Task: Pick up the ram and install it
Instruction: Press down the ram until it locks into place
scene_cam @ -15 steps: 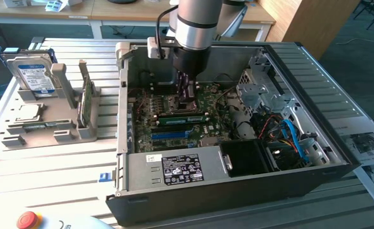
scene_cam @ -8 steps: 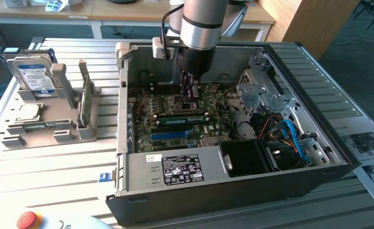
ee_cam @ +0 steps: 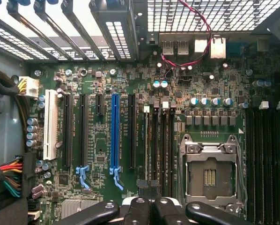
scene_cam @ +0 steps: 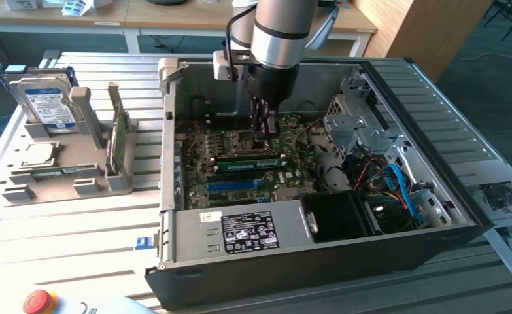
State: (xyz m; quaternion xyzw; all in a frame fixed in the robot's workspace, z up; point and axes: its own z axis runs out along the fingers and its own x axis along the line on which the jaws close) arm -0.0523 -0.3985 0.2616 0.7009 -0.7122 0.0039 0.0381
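hard drive (scene_cam: 42, 98) with a blue label stands upright in a grey holder (scene_cam: 64, 163), well off the computer case (scene_cam: 325, 261) toward the exterior view's left. a green card (scene_cam: 114, 137) stands on edge in that same holder, nearer the case, and a small square chip (scene_cam: 36, 154) lies flat on the holder's low step. a red button (scene_cam: 39, 301) sits at the near edge of the slatted table (scene_cam: 64, 229), also on that side of the case.

inside the open case the gripper (scene_cam: 265, 134) reaches straight down over the motherboard (scene_cam: 238, 176). its jaws are fully closed; they pinch nothing. just beside its tip, nearer the front of the case, the ram (scene_cam: 251, 162) lies as a thin green stick across the board in the row of memory slots. a blue slot (scene_cam: 234, 185) runs parallel to it, closer to the power supply (scene_cam: 238, 232) at the case's front wall.

in the wrist view the closed gripper (ee_cam: 149, 206) hangs above the black memory slots (ee_cam: 161, 136), between a long blue slot (ee_cam: 114, 133) and the bare processor socket (ee_cam: 209, 173).

on the case's other side, toward the exterior view's right, a blue cable (scene_cam: 404, 190) loops by the drive cage (scene_cam: 352, 124).
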